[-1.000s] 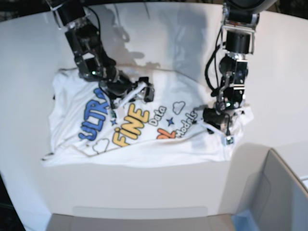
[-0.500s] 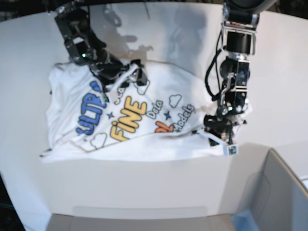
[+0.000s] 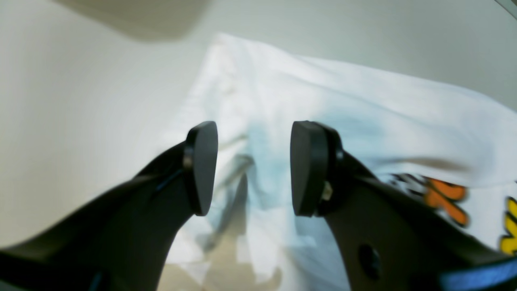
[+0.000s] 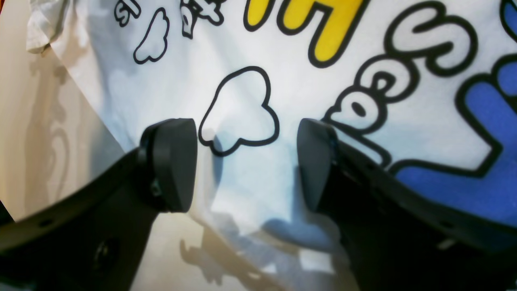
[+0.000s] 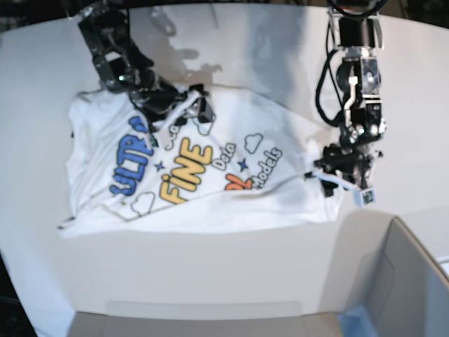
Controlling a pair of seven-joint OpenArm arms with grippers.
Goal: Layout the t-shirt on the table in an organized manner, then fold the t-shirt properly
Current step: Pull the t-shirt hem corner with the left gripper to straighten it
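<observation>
the left gripper (image 3: 250, 169) stands with its jaws wide and nothing between the pads; in its wrist view only a rumpled white edge of the t-shirt (image 5: 203, 175) lies below the gap, with bare table (image 5: 231, 274) showing just beside it. in the base view this gripper (image 5: 342, 181) hangs over the shirt's right end, at the very edge of the cloth. the right gripper (image 4: 246, 169) is also wide and holds nothing; it hovers over the print, a cloud outline lying right between its pads. in the base view it (image 5: 195, 111) sits over the far left part of the shirt.

the t-shirt lies print-up in the middle of the table, its long axis running left to right, creased and partly doubled along the near edge. so each arm has its own end: the left arm is nearer the right end, the right arm nearer the far edge and left end. my judgement is that the laying-out is unfinished and a fresh hold on the edges comes next.

readable print: blue "ultra", yellow "fine", then "data" and "models" in outline letters; an orange word is half hidden in a fold.
</observation>
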